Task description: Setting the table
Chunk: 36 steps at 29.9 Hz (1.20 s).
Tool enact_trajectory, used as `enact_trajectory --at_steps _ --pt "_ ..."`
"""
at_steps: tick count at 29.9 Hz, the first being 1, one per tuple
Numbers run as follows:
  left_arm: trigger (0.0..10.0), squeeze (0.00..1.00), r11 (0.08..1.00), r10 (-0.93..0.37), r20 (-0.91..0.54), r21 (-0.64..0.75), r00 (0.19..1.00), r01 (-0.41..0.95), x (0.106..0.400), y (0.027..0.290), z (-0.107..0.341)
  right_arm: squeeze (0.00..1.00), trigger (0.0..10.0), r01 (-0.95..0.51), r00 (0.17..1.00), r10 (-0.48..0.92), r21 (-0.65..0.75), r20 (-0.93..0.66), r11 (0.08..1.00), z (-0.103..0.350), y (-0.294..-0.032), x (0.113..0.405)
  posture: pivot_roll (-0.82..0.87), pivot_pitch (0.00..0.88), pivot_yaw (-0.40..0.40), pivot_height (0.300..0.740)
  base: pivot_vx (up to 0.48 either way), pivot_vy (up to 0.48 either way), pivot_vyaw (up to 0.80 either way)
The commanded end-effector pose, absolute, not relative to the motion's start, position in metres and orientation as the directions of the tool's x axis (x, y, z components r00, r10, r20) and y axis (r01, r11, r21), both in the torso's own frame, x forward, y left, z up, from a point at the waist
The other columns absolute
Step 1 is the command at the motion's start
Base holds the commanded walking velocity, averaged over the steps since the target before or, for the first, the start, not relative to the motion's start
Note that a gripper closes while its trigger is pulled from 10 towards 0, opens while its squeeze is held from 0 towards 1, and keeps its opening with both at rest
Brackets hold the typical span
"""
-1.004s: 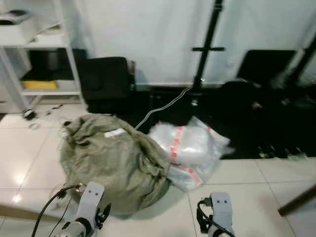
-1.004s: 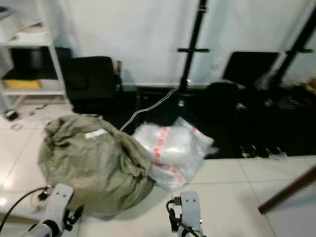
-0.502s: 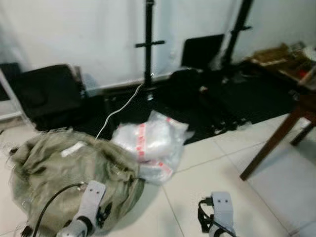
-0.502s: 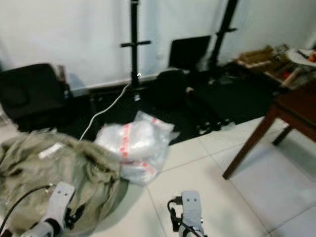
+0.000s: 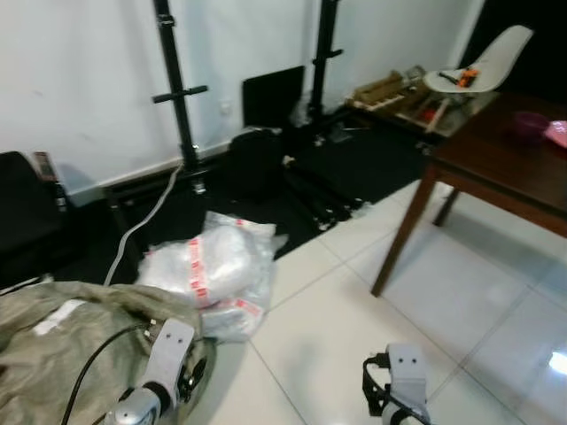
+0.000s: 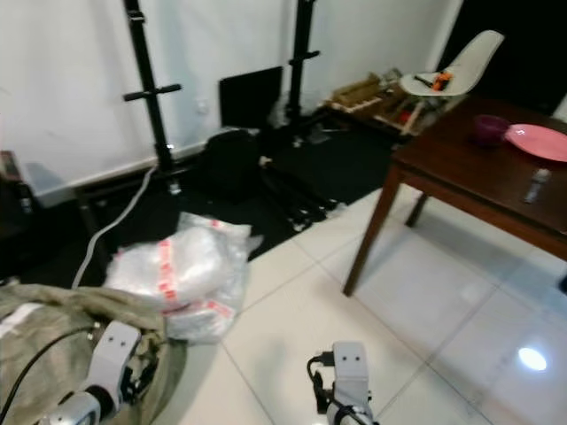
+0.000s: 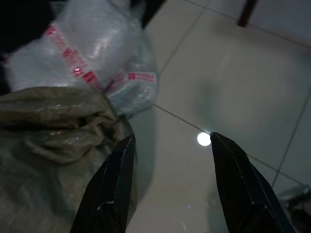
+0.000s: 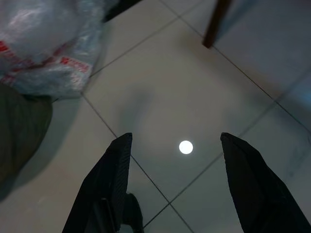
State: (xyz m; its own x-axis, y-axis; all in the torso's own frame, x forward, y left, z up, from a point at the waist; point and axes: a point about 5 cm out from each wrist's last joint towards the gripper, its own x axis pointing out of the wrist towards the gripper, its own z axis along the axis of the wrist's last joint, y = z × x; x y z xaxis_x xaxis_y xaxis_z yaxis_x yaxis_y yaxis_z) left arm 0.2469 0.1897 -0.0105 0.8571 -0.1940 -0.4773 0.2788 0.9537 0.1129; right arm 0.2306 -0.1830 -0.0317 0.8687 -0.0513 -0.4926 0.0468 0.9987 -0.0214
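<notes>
Both grippers hang low in front of the robot with nothing in them. The left gripper (image 7: 167, 184) has its two black fingers spread apart over the white tile floor (image 5: 328, 328), just beside the olive sack (image 5: 53, 354). The right gripper (image 8: 177, 189) is likewise spread wide, above bare tile and well apart from the table.

Outward from the left gripper, the sack lies on the floor with a clear plastic bag (image 5: 208, 270) marked in red touching its far side. Beyond the bag stand two black stands (image 5: 173, 88) against the white wall. The dark wooden table (image 6: 478, 177) stands off to the robot's right, well apart from the sack. It already carries a pink plate (image 6: 539, 140), a small dark bowl (image 6: 488, 127) and a small pale item I cannot identify. A white chair (image 6: 452, 66) sits behind the table.

The setting itself looks barely begun: nothing is being carried, and the robot has yet to reach the table.

Compared with half a second ago, the view has swung to the right, so the table top and chair have come into sight while the sack has slid toward the left edge; that is the camera turning, not the things moving
</notes>
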Motion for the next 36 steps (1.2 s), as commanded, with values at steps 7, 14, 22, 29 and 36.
enact_trajectory --at_steps 7,14,22,29,36 --pt "10.0 0.00 0.962 -0.171 -0.495 0.103 0.852 0.253 0.246 0.199 -0.012 0.00 10.0 0.054 0.871 -0.050 -0.007 -0.489 0.999 -0.031 -0.181 0.230 -0.06 0.000 0.098 0.740 0.000 0.000 -0.80" --pt "10.0 0.00 0.963 -0.170 -0.489 0.104 0.856 0.250 0.253 0.197 -0.008 0.00 10.0 0.059 0.884 -0.053 -0.002 -0.464 0.998 -0.026 -0.182 0.234 -0.07 0.000 0.100 0.740 0.000 0.000 -0.80" --pt "10.0 0.00 0.956 -0.199 -0.448 0.106 0.872 0.273 0.258 0.193 0.001 0.00 10.0 0.057 0.895 -0.046 0.010 -0.443 0.998 -0.021 -0.178 0.237 -0.07 0.000 0.099 0.740 0.000 0.000 -0.80" --pt "10.0 0.00 0.964 -0.221 -0.362 0.061 0.906 0.260 0.270 0.183 0.020 0.00 10.0 0.051 0.929 -0.039 0.023 -0.367 0.998 -0.003 -0.176 0.249 -0.07 0.000 0.102 0.740 0.000 0.000 -0.80" --pt "10.0 0.00 0.969 -0.227 -0.269 0.034 0.936 0.244 0.286 0.172 0.047 0.00 10.0 0.048 0.957 -0.035 0.039 -0.290 0.998 0.016 -0.174 0.262 -0.08 0.000 0.107 0.740 0.000 0.000 -0.80"
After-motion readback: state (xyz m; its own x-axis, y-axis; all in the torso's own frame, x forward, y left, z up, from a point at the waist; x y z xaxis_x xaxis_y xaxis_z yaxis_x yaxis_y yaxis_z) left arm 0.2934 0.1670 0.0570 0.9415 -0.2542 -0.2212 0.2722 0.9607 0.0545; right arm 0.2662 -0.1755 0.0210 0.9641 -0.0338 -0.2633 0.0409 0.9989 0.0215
